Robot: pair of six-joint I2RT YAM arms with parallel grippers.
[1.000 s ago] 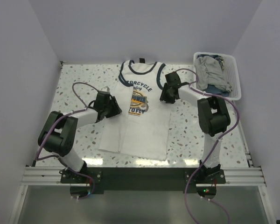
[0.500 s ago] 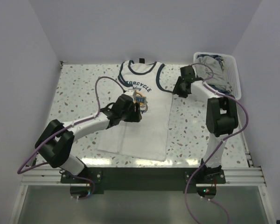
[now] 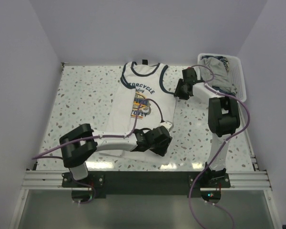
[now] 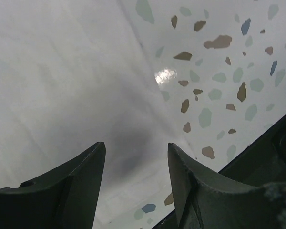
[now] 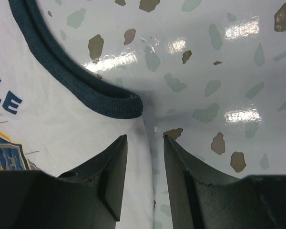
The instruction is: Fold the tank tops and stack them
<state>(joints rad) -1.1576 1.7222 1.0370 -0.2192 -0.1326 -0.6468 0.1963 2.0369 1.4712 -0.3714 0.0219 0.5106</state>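
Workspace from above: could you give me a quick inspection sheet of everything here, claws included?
Surface: speckled terrazzo table, glossy.
Job's things: white navy-trimmed printed tank top with left side folded in, print up; grey tank top crumpled in white slatted plastic basket.
Clutter: nothing seen beyond that basket.
Claws: left claw open over the white top's near hem; right claw open at its armhole edge.
Cables: purple cables along both arms.
Surroundings: plain pale walls.

Both the left arm [image 3: 112, 141] and the right arm [image 3: 217, 145] have white tubular links joined by bulky, rounded black joint housings, and a thin purple cable [image 3: 243, 114] loops loosely along each. Their bases sit on a black rail [image 3: 148, 179], with a small green light [image 3: 209, 194] at the right base. The left gripper [image 4: 136, 145] and right gripper [image 5: 144, 138] carry matte dark wedge-shaped jaws
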